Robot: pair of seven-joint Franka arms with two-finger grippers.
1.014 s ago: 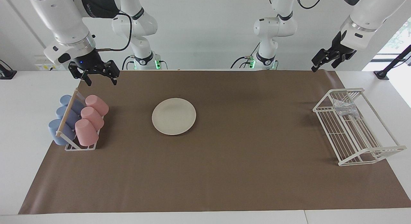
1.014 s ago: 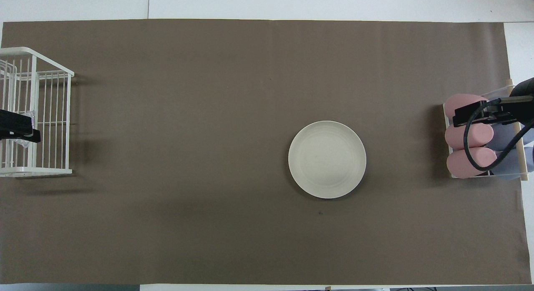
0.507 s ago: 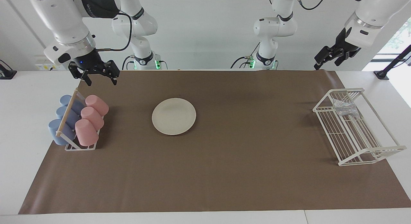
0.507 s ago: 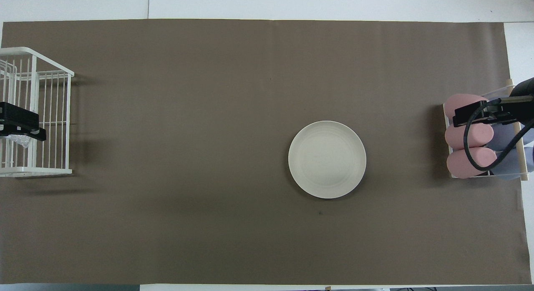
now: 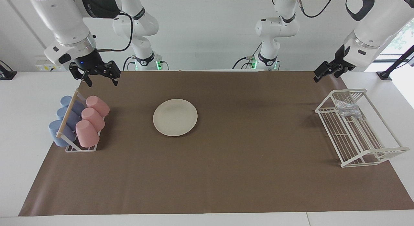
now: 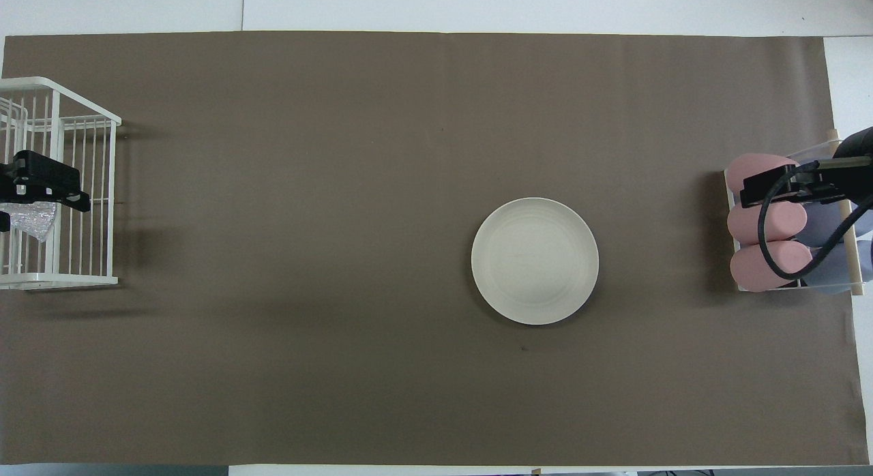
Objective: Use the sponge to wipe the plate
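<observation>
The cream-white plate [image 5: 175, 117] [image 6: 535, 260] lies flat on the brown mat, nothing on it. The silvery wrinkly sponge [image 5: 347, 109] [image 6: 34, 220] sits inside the white wire rack [image 5: 372, 153] [image 6: 58, 87] at the left arm's end of the table. My left gripper [image 5: 319, 77] hangs open high over that rack, above and beside the sponge, well clear of it. Open and holding nothing, my right gripper [image 5: 101, 81] waits in the air over the middle of the cup rack.
A small rack [image 5: 69, 147] [image 6: 849, 210] holds pink cups [image 5: 87, 133] and blue cups [image 5: 58, 132] on their sides at the right arm's end. The brown mat [image 5: 226, 174] covers most of the white table.
The left gripper sank a little and turned over the wire rack, shifting slightly farther out, so more of the sponge shows from above. The right arm, plate and sponge stayed put.
</observation>
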